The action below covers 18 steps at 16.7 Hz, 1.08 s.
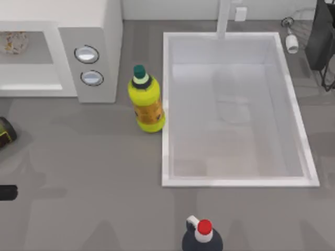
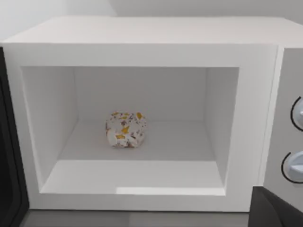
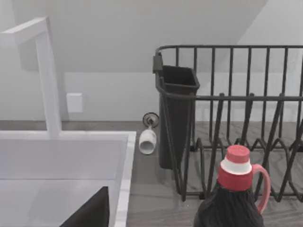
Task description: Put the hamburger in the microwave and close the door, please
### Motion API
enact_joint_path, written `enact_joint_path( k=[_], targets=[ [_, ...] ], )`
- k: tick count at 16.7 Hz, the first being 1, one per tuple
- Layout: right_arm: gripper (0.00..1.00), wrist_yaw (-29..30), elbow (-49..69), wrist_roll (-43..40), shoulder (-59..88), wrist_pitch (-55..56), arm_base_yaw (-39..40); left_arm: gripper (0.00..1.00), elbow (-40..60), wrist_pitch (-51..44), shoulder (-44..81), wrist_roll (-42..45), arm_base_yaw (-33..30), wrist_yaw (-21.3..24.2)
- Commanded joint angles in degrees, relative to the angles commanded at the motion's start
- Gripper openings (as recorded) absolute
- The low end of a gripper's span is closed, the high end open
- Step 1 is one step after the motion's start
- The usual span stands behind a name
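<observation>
- A grey table (image 1: 94, 172) carries a white sink (image 1: 233, 180) at the right and a microwave (image 1: 99, 52) at the upper left of the top view.
- The hamburger (image 2: 125, 129) sits on the floor of the open microwave cavity, near its middle.
- The door (image 2: 8, 189) stands swung open at the cavity's side, a dark edge showing.
- A yellow bottle (image 1: 146, 102) stands just beside the sink's left rim.
- A dark jug (image 1: 201, 238) with a red cap stands at the bottom edge.
- A black dish rack (image 3: 236, 118) and a wine glass (image 3: 148, 137) lying on its side are beyond the sink.
- Whether the left arm's tool is clenched or released, I cannot tell; the same goes for the right.
</observation>
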Motion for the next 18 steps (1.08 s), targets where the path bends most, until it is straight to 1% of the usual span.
enact_joint_path(
  k=[3, 4, 11, 13, 15, 18],
  targets=[
    [1.0, 0.0, 0.0, 0.0, 0.0, 0.0, 0.0, 0.0, 0.03, 0.12, 0.14, 0.0, 0.15, 0.18],
    [1.0, 0.0, 0.0, 0.0, 0.0, 0.0, 0.0, 0.0, 0.09, 0.63, 0.69, 0.01, 0.78, 0.93],
    [1.0, 0.0, 0.0, 0.0, 0.0, 0.0, 0.0, 0.0, 0.87, 8.4, 9.38, 0.17, 12.11, 12.08],
    [1.0, 0.0, 0.0, 0.0, 0.0, 0.0, 0.0, 0.0, 1.03, 10.02, 11.19, 0.19, 14.43, 14.44],
    [1.0, 0.0, 0.0, 0.0, 0.0, 0.0, 0.0, 0.0, 1.13, 10.69, 11.87, 0.2, 15.35, 15.37],
    [1.0, 0.0, 0.0, 0.0, 0.0, 0.0, 0.0, 0.0, 0.9, 10.58, 11.67, 0.23, 15.15, 15.19]
  ],
)
